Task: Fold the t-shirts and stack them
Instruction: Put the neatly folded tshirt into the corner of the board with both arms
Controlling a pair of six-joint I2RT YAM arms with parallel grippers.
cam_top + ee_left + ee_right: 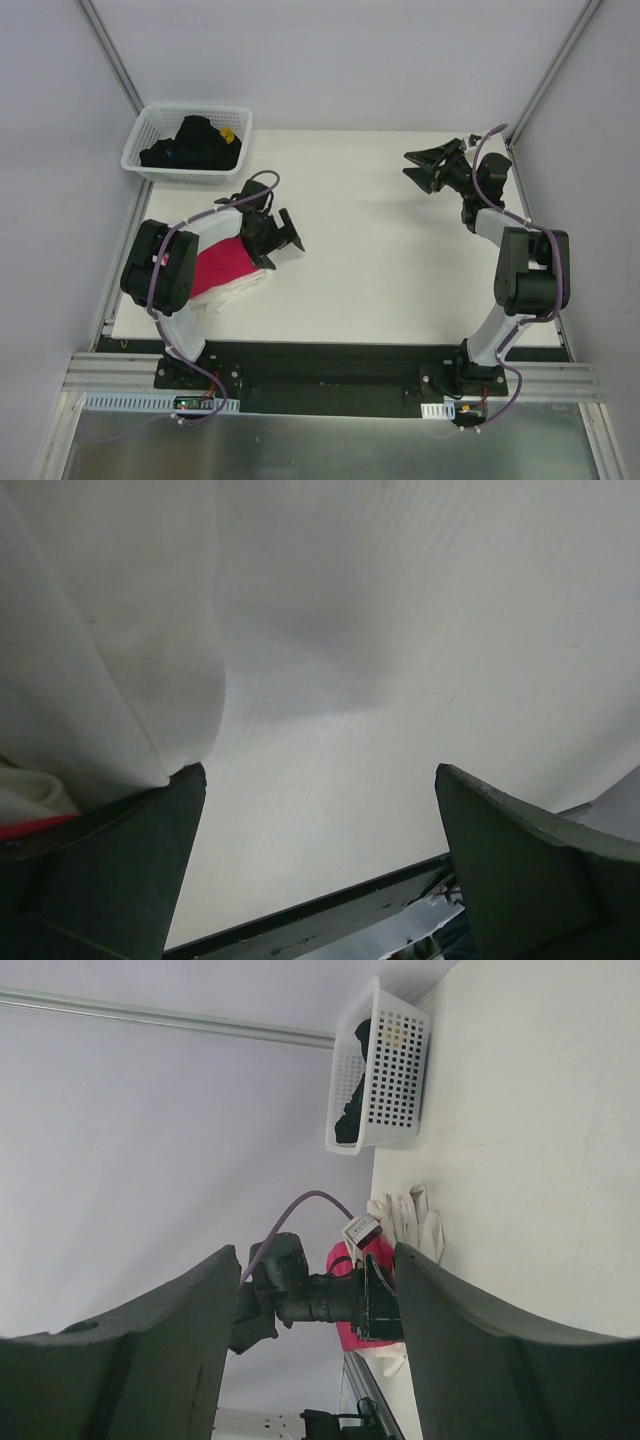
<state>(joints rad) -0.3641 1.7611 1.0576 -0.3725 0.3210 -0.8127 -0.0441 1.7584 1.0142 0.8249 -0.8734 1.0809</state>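
Observation:
A magenta-red t-shirt [222, 266] lies folded at the table's left edge on top of a cream-white t-shirt [240, 287]. The left arm partly covers both. My left gripper [287, 232] hangs open just right of the pile, nothing between its fingers. In the left wrist view the cream cloth [100, 630] touches the left finger [120, 880], and a red sliver [30, 827] shows under it. My right gripper [425, 166] is raised at the back right, open and empty. Its view looks across at the magenta shirt [356, 1336] and the white cloth [410, 1220].
A white lattice basket [150, 165] with dark clothes stands at the back left corner, also seen as the basket [385, 1070] in the right wrist view. The table's near edge [330, 905] runs well in front of the left gripper [320, 810]. Frame posts rise at both back corners.

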